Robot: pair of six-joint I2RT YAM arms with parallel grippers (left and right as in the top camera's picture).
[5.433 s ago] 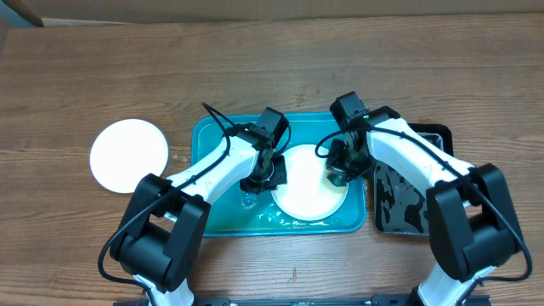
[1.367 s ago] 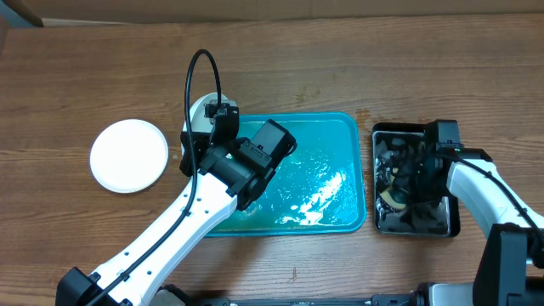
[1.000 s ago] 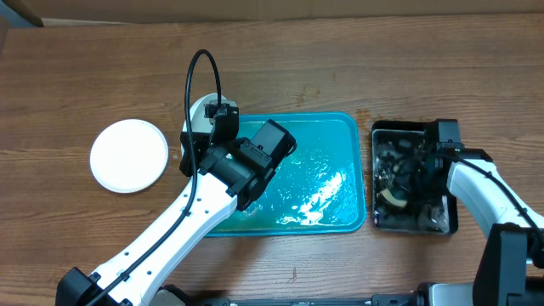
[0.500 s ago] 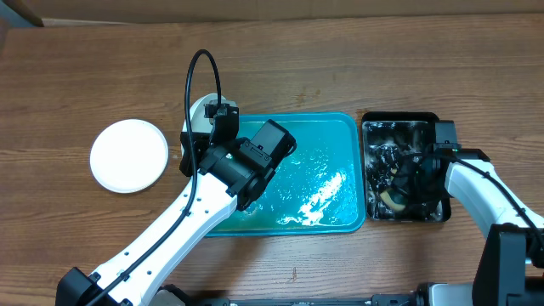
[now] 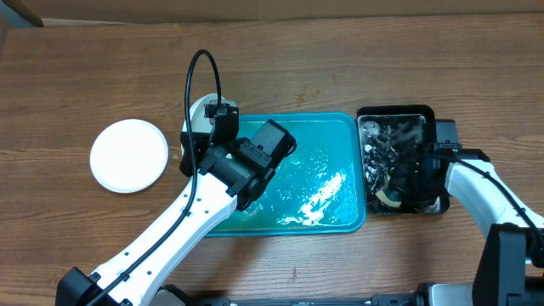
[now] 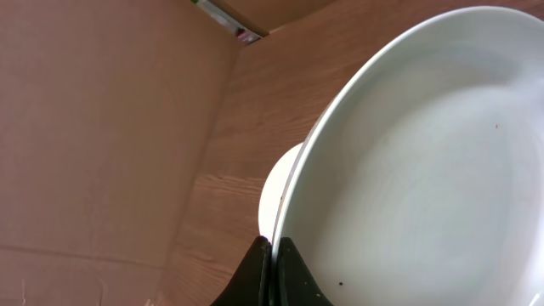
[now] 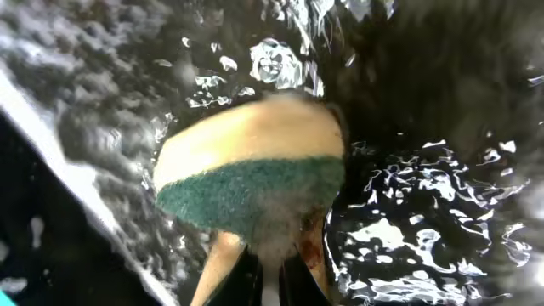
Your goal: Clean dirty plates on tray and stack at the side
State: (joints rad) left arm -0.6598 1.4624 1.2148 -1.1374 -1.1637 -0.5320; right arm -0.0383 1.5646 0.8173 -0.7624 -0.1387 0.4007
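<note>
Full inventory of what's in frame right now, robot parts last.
turquoise tray: one, table centre, wet with white suds.
white plates: two seen; plate on the table, left of the turquoise tray; held plate, on edge above the tray's far-left corner.
black tray: one, right of the turquoise tray, holds water.
sponge: one, yellow with a green scouring face, in the black tray.
table: one, brown wood.
cardboard wall: brown, at the table's far edge.
left gripper: shut on the held plate's rim.
right gripper: shut on the sponge, inside the black tray.
</note>
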